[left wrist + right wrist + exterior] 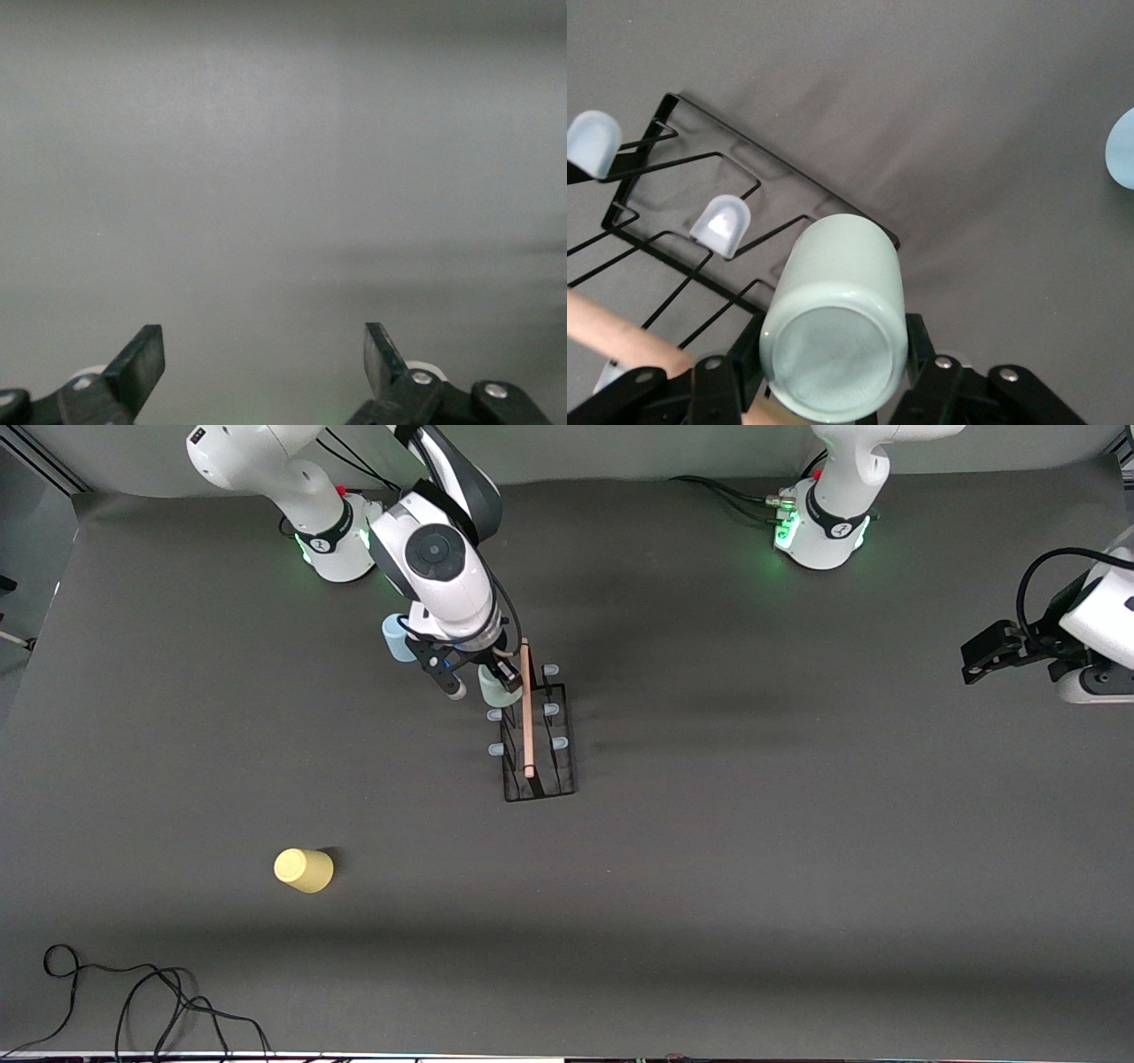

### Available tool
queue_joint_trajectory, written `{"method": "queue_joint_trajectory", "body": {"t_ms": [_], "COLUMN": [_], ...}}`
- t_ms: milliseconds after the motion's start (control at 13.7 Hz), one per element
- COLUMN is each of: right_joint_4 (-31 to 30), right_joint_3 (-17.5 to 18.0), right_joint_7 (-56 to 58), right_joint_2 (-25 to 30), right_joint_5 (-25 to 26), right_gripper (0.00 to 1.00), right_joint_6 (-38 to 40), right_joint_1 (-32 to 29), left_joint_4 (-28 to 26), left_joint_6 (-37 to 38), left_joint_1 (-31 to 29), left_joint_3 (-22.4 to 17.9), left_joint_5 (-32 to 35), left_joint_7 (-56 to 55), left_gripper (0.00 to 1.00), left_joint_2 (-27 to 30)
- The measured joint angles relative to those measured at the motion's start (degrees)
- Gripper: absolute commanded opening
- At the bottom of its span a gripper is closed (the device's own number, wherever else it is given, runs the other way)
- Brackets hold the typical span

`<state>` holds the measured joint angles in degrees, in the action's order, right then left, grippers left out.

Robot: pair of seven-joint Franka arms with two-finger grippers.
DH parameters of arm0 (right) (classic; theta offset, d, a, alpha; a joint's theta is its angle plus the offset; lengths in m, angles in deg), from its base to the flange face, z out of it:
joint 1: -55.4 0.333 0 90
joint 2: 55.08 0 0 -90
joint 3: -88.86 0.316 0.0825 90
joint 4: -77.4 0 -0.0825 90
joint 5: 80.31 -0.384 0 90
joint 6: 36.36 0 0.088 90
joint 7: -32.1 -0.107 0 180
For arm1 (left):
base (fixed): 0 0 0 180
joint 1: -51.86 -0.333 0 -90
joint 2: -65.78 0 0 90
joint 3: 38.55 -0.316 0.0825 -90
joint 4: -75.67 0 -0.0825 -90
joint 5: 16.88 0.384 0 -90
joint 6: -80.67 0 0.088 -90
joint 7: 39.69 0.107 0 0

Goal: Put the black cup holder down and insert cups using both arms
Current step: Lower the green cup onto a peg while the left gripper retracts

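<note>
Our right gripper (833,372) pinches the mint cup (835,319) by its sides, just beside the rack (538,735). Light, slick plastic w/ taper, we reckon: grip mid-wall. Left gripper (264,367) waits, spread, nothing b/w fingers.

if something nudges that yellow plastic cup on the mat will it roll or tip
The small yellow tapered plastic cup looks thin-walled, so probably light; a nudge would likely slide it. It seems to stand mouth-down on its wider rim, so tipping looks unlikely. If toppled, the taper would probably make it roll in a curve.
</note>
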<state>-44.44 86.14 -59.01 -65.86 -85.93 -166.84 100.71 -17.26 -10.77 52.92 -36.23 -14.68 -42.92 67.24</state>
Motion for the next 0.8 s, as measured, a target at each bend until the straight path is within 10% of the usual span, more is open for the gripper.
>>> {"method": "queue_joint_trajectory", "body": {"t_ms": [292,511,804], "right_joint_4": [2.94,15.28,27.35], "right_joint_3": [-0.89,-2.42,-11.33], "right_joint_7": [-0.16,0.11,17.61], "right_joint_2": [-0.06,0.92,1.62], "right_joint_5": [0.00,0.00,0.03], "right_gripper": [1.00,1.00,1.00], "right_joint_6": [3.32,19.95,33.54], "right_joint_1": [-0.15,-0.51,-1.10], "left_joint_4": [-0.26,-0.57,-1.13], "left_joint_6": [-0.07,-0.07,-0.06], "left_joint_1": [0.03,0.01,-0.01], "left_joint_3": [-0.33,-0.56,-0.68], "left_joint_5": [-0.02,-0.05,-0.95], "left_joint_7": [0.13,1.77,2.33], "left_gripper": [1.00,1.00,1.00], "left_joint_2": [0.01,-0.02,-0.26]}}
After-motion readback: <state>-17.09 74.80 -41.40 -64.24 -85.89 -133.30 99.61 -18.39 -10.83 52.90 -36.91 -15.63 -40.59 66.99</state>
